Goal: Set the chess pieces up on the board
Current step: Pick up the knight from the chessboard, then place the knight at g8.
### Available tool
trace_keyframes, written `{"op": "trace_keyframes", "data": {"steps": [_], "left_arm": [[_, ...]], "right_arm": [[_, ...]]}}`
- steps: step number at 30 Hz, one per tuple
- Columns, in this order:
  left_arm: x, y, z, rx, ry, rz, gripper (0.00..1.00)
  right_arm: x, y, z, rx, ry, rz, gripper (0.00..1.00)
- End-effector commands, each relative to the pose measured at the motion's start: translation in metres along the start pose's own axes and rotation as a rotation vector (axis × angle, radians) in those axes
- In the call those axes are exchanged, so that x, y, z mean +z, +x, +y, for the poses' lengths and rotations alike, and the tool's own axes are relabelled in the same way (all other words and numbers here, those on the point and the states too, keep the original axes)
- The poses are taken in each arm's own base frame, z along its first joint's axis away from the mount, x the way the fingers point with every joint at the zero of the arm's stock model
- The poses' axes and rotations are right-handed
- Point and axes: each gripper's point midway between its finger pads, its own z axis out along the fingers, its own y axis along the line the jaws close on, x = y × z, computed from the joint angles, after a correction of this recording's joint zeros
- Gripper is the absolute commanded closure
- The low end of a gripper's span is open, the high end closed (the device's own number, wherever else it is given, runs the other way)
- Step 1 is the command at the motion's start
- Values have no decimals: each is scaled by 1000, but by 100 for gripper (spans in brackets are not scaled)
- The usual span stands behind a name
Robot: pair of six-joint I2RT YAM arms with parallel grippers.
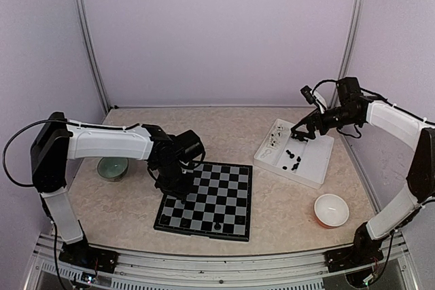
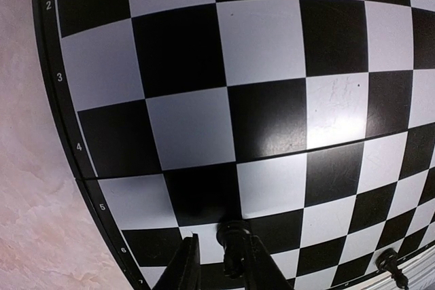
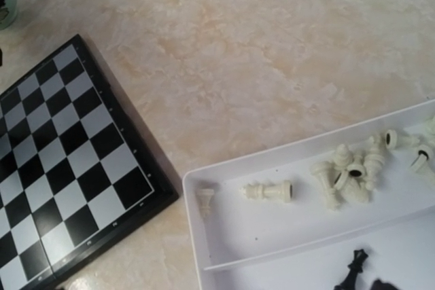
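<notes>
Left hand (image 2: pixel 224 241) brackets a black chess piece (image 2: pixel 231 248) standing on the board (image 1: pixel 228 195) mid-counter; whether it is pinching or free, I cannot tell. This looks like the placing step. Right hand (image 1: pixel 301 134), spread wide, hovers over the tray (image 1: pixel 319 171) near the right edge; next it should pinch one of the black pieces (image 1: pixel 293 161).

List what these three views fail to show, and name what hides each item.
1. Top view: the left arm's wrist covers the left gripper; the black pieces in the tray are too small to name.
2. Left wrist view: the black piece blends with the black fingers around it, so its kind and whether it is gripped stay unclear.
3. Right wrist view: the right gripper lies outside the frame; the bottom edge cuts the dark piece.
</notes>
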Motion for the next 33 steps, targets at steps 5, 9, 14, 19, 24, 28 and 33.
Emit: {"op": "trace_keyframes", "data": {"steps": [5,9,14,19,24,28,33], "left_arm": [[9,9,-1,-2,-2,39,86],[0,9,1,6,-32,16,98],[-29,15,0,25,-82,-40,100],[-37,42,-2,34,-79,-23,100],[-34,55,-3,28,-76,-9,100],[-30,62,-6,34,-60,4,100],[-23,69,-8,44,-66,22,100]], "right_arm": [[0,4,0,13,-11,-6,4],[0,5,1,16,-19,-8,4],[1,5,2,23,-32,-11,4],[2,5,4,24,-41,-14,4],[2,4,5,34,-57,-16,5],[0,2,7,27,-52,-21,4],[-2,3,8,23,-47,-24,4]]}}
